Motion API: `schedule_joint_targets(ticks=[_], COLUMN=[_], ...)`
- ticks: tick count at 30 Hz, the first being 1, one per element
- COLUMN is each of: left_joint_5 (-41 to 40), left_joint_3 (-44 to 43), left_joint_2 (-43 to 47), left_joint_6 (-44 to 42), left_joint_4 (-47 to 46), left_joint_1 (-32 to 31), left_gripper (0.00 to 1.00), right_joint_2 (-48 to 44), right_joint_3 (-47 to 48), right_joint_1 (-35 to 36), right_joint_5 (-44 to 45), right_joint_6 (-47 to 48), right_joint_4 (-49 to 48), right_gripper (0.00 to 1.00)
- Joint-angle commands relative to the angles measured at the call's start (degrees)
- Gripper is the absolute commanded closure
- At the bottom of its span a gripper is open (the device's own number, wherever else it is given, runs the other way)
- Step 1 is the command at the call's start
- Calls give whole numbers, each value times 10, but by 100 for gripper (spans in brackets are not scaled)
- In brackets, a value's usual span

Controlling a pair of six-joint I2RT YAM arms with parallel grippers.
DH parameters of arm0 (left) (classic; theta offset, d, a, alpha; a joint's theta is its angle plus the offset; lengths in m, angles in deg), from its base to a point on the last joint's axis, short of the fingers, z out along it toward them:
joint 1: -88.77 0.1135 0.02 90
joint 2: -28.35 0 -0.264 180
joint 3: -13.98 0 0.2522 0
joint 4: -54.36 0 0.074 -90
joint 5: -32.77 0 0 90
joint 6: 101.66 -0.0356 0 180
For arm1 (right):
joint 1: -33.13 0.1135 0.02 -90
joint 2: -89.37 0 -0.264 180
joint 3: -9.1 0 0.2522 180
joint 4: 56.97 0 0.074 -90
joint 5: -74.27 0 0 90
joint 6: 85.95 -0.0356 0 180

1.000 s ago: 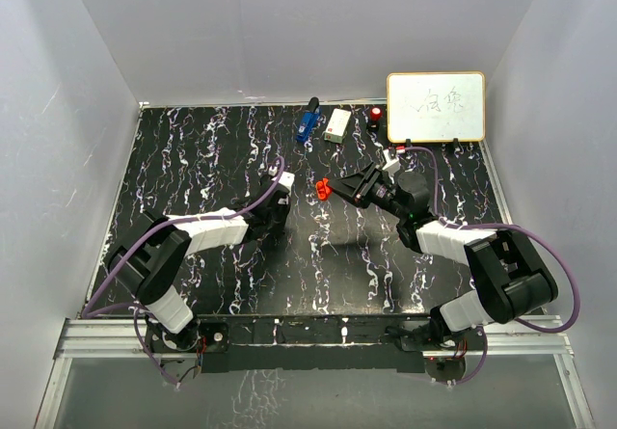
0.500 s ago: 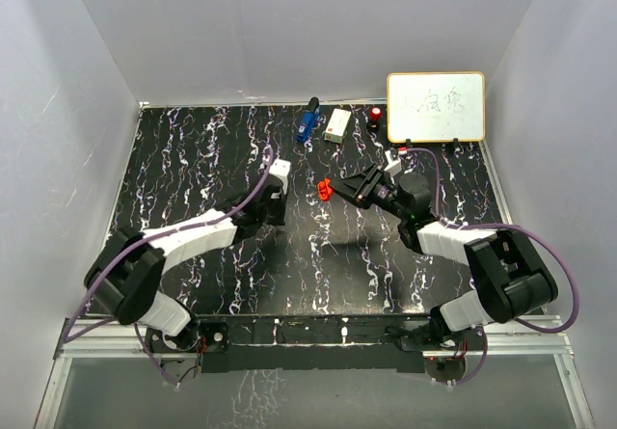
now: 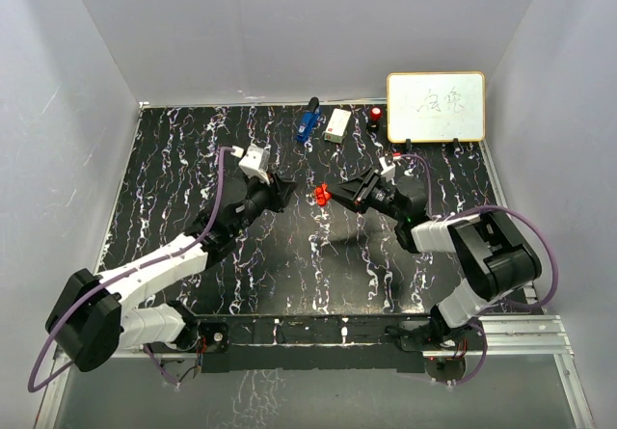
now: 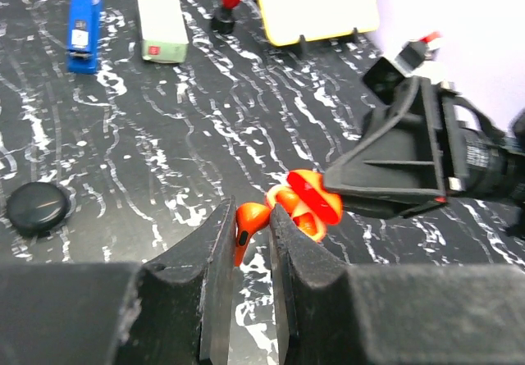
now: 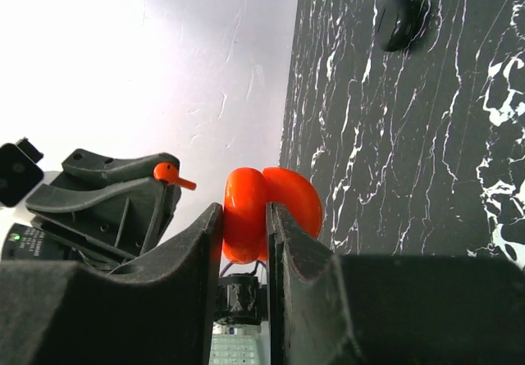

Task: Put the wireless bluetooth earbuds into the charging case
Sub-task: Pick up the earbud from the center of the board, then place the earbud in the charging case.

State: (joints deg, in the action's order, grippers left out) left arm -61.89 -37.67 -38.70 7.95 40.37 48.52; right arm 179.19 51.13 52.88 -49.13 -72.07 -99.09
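Mid-table, left fingers (image 4: 221, 238) pinch earbud (image 4: 246, 220); right fingers (image 5: 207, 246) clamp orange case (image 5: 271, 205); black disc (image 4: 37, 207) well apart.

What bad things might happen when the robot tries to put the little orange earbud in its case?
1. The left tool pinches the orange earbud right at the ends of its fingers, so the earbud might slip out and drop onto the table.
2. The right tool grips only part of the orange case. If the earbud pushes in crooked, the case might twist or pop loose.
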Motion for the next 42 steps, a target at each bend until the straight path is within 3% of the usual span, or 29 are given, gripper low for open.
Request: schedule_joint_targets(ticks=[1, 10, 20, 34, 42], left_joint_5=[66, 97, 124, 164, 160], left_joint_3=[43, 94, 100, 110, 106], left_joint_2=[2, -55, -129, -173, -184], left_joint_6=[27, 37, 38, 17, -31], left_joint_4=[-159, -363, -512, -609, -595], left_joint_1=[1, 1, 0, -10, -29], left_gripper=[100, 100, 100, 100, 100], right_joint_2=[27, 48, 51, 51, 51], right_joint_3=[-4, -5, -5, -1, -1], right_joint_1=[-3, -3, -2, -2, -3], right_joint_5=[-30, -36, -21, -14, -13], right_joint_6=[-50, -93, -124, -137, -139], right_joint_4=[-113, -155, -169, -168, -167], right_gripper=[96, 96, 97, 97, 97])
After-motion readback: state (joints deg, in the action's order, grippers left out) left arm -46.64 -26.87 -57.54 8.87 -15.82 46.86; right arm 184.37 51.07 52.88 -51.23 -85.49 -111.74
